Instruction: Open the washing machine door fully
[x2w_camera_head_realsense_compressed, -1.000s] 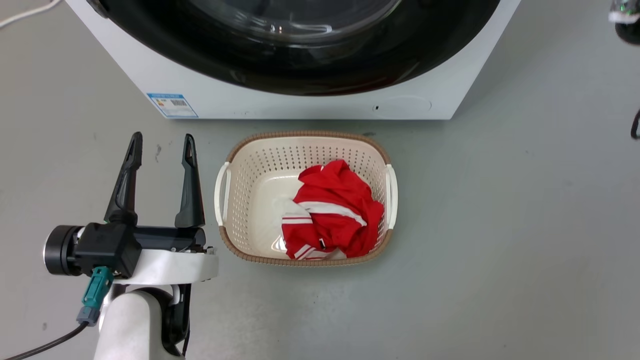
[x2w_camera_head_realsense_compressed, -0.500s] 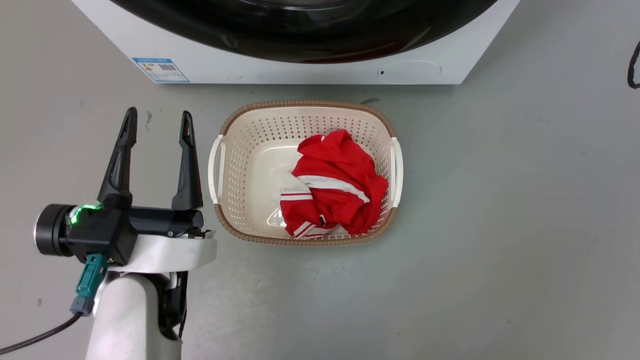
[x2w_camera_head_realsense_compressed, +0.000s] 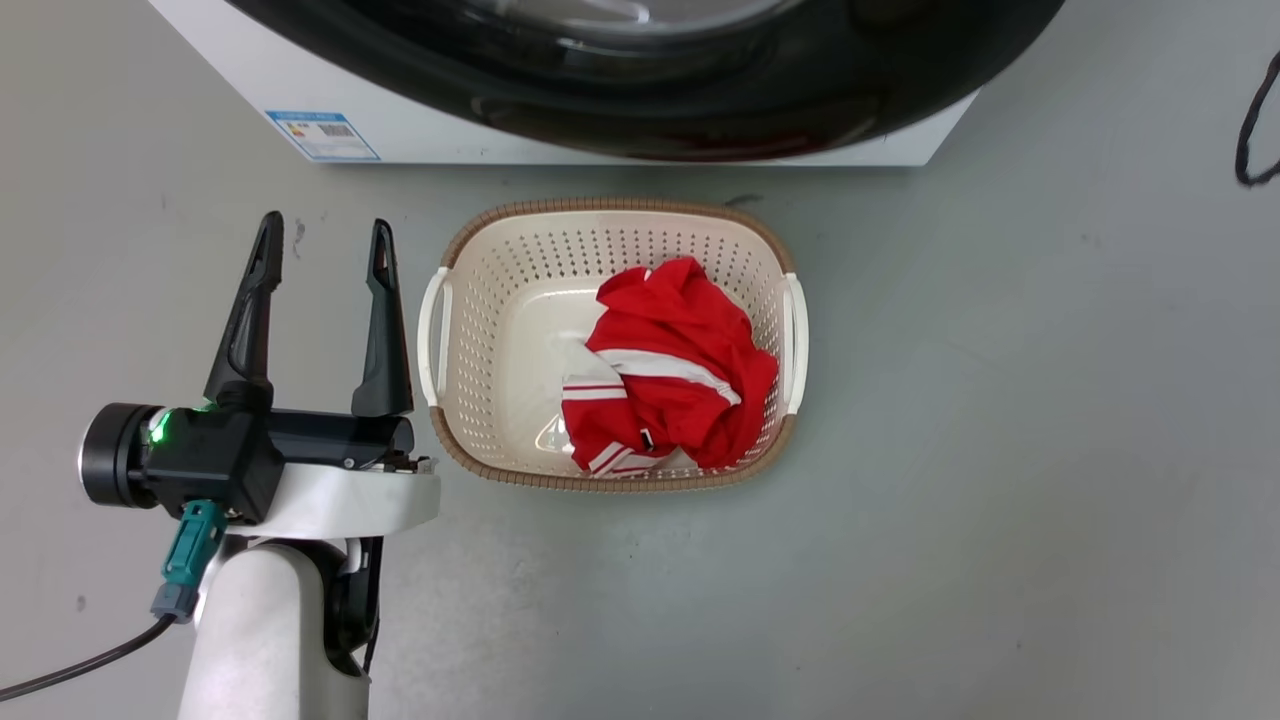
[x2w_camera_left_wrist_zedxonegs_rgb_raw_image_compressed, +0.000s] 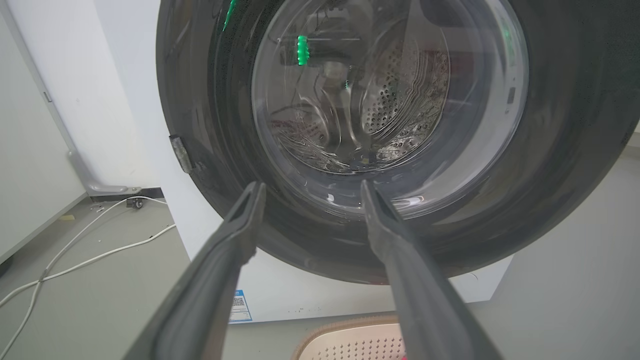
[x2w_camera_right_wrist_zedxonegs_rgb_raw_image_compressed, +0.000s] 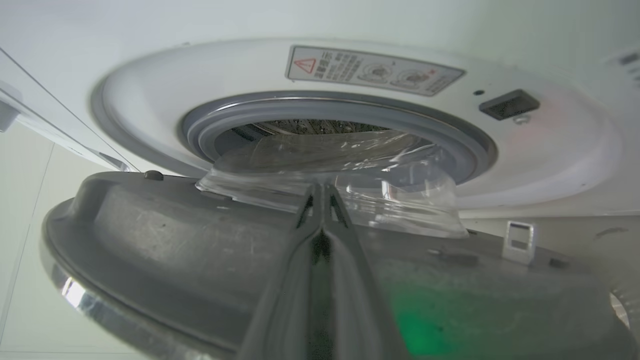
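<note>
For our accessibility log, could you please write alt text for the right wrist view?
The washing machine door stands ajar, its grey inner face and glass bowl toward the camera, with the right gripper, fingers together, pointing across it. Behind are the gasket around the drum opening and a warning label.

Laundry test room, white washing machine (x2w_camera_head_realsense_compressed: 310, 85), laundry basket (x2w_camera_head_realsense_compressed: 600, 207), bare grey floor (x2w_camera_head_realsense_compressed: 1000, 450), loose cables (x2w_camera_left_wrist_zedxonegs_rgb_raw_image_compressed: 100, 255)

1 washing machine (x2w_camera_head_realsense_compressed: 430, 145) with 1 washing machine door (x2w_camera_head_realsense_compressed: 700, 100) and 1 blue label (x2w_camera_head_realsense_compressed: 322, 135); 1 laundry basket (x2w_camera_head_realsense_compressed: 600, 212) holding 1 red garment (x2w_camera_head_realsense_compressed: 680, 380); 2 tools, the left tool (x2w_camera_head_realsense_compressed: 326, 232) and the right tool (x2w_camera_right_wrist_zedxonegs_rgb_raw_image_compressed: 320, 190).
</note>
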